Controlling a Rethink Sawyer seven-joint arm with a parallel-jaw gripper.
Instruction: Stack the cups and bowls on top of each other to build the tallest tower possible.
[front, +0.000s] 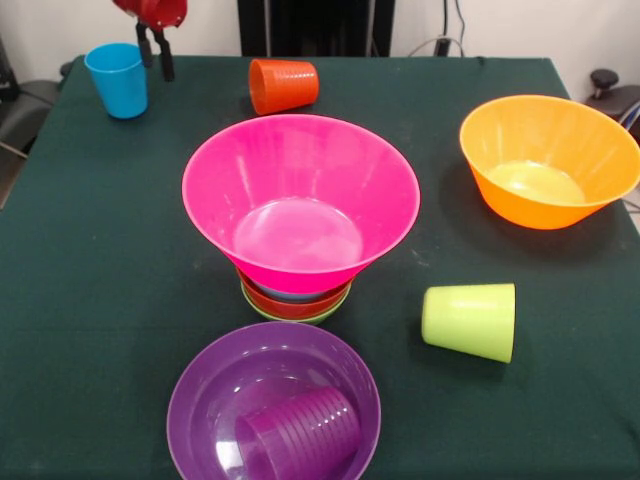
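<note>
Right now the gripper (157, 58) hangs at the top left of the front view, red body with two dark fingers (166, 62) set apart, nothing between them, tips just above the green table (80, 250). Just beside it, on its picture-left, the blue cup (117, 79) stands upright, mouth up, close to the fingers but contact can't be told. To the gripper's picture-right, near, the orange cup (283, 84) lies on its side. Below and right of the gripper, toward the camera, the tower (298, 220) sits mid-table: large pink bowl (300, 195) on top of small nested bowls (295, 302), of which red-orange, blue and green rims show under it. Further down from the gripper, nearest the camera, the purple bowl (270, 385) holds the purple cup (298, 432) lying on its side inside it. Lime green cup (470, 320) lies on its side, well apart from the gripper, lower right. Large orange-yellow bowl (548, 158) stands upright far across to the right, well apart from the gripper.
</note>
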